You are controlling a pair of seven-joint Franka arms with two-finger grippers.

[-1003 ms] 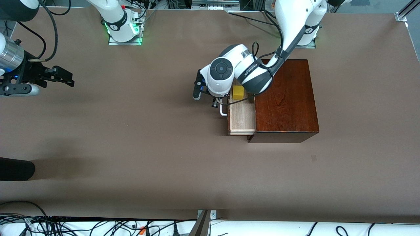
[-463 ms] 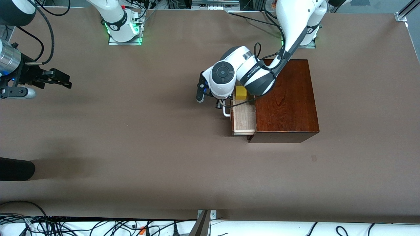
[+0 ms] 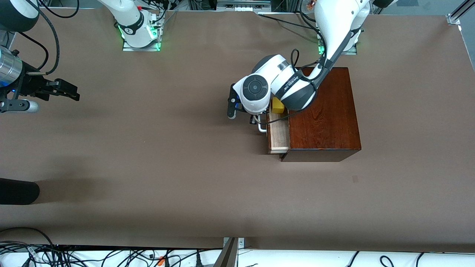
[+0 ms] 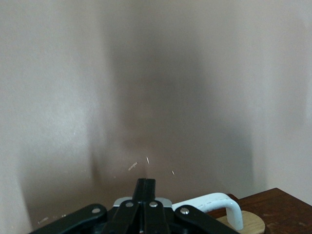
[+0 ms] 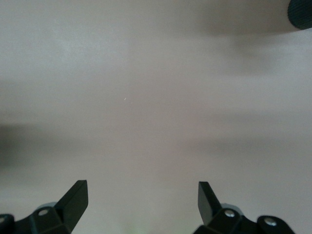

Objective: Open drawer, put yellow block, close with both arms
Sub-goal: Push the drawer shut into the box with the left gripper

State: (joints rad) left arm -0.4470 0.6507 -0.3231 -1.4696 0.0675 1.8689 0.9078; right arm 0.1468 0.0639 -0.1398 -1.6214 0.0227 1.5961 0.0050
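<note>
The drawer [image 3: 279,136] stands a little way out of the mahogany box [image 3: 323,115], its pale tray showing. The yellow block [image 3: 277,106] lies in the tray at the end farther from the front camera, partly under the left arm's wrist. My left gripper [image 3: 256,119] is low in front of the drawer, beside its white handle [image 3: 262,128]. In the left wrist view the left gripper [image 4: 145,185] is shut with nothing between its fingers, and the handle [image 4: 219,204] is close beside it. My right gripper [image 3: 70,92] waits open over bare table at the right arm's end; the right wrist view shows the right gripper [image 5: 141,192] empty.
A dark rounded object [image 3: 18,191] juts in at the right arm's end of the table, nearer the front camera. Cables [image 3: 111,256] run along the front edge. Brown table surface [image 3: 167,155] stretches wide between the two grippers.
The drawer has slid further into the box, with the left gripper moving along at its front. The block went in with it. The right gripper drifted slightly outward.
</note>
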